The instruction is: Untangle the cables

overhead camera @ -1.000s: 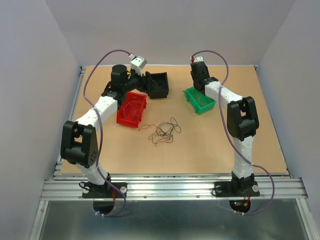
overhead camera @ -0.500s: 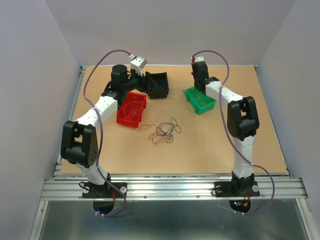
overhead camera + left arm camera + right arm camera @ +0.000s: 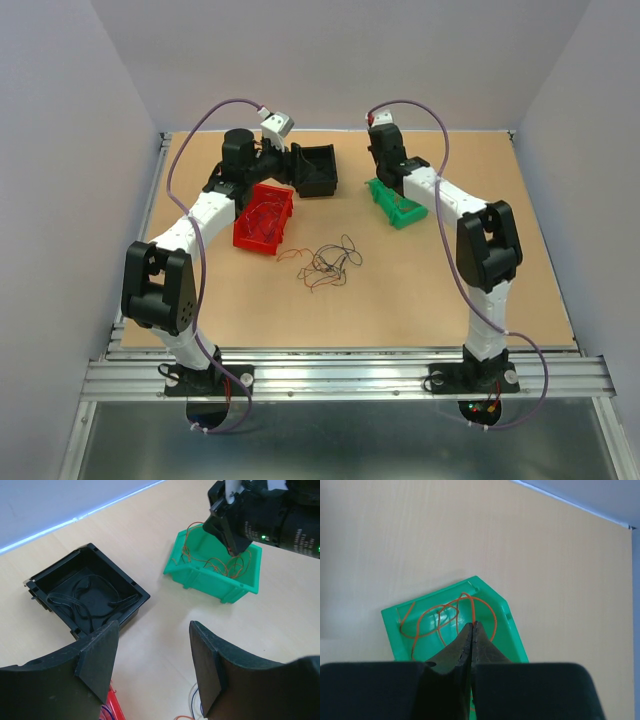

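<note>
Along the counter (image 3: 420, 290), left to right, top view:

- Left gripper (image 3: 154, 640): fingers well apart, nothing between them. It hovers by the black bin (image 3: 320, 186), which holds black strands. No shift from a second ago.
- Red bin (image 3: 252, 240): just near of the left wrist, with red and purple strands inside.
- Cables (image 3: 328, 262): the loose tangle lies mid-counter, between the arms and apart from all three bins. It spreads wider across the counter than front to back, so its long axis runs left-right. It points no single way, as loops splay right and one reddish end trails left toward the red bin.
- Green bin (image 3: 400, 215): orange cables (image 3: 439, 611) are coiled on its floor.
- Right gripper (image 3: 471, 626): fingers pressed together with an orange cable pinched between them, above the green bin.

Change: within the last second the right wrist swung leftward over the bin and its fingers came together.

Reading: an orange strand looks delivered, but this arm has hold of an orange cable at the green bin. Sorting is only partly done.
</note>
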{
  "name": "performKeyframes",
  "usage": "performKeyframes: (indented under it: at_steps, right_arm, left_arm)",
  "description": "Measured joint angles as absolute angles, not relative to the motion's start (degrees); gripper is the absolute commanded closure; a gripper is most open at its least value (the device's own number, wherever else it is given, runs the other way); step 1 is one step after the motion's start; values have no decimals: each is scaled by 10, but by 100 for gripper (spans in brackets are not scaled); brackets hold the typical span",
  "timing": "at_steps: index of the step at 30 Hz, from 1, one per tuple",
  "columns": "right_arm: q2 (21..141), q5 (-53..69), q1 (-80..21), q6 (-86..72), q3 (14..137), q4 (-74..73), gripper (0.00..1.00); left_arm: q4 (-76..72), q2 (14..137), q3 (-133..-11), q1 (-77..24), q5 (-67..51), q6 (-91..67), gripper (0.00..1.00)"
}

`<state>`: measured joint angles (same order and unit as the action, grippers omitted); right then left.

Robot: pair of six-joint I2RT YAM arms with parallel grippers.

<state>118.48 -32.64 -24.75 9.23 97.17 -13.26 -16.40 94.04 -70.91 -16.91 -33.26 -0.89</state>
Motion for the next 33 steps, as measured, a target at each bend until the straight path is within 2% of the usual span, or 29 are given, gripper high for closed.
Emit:
performKeyframes:
  at_steps: [10, 21, 25, 29, 33]
  right_arm:
    - [1071, -310, -244, 20, 836, -135, 99]
    - [1116, -172, -213, -49, 812, -153, 99]
    - [1177, -139, -194, -63, 849, -185, 93]
    - [1200, -127, -184, -71, 869, -203, 73]
    - [1185, -126, -185, -76, 874, -218, 67]
  left_arm:
    - [-164, 940, -709, -169, -338, -9, 31]
    - [-164, 940, -709, -173, -340, -9, 31]
    - [-164, 940, -709, -176, -340, -8, 31]
    - [-155, 940, -713, -179, -340, 0, 31]
    - [-147, 940, -719, -183, -339, 9, 31]
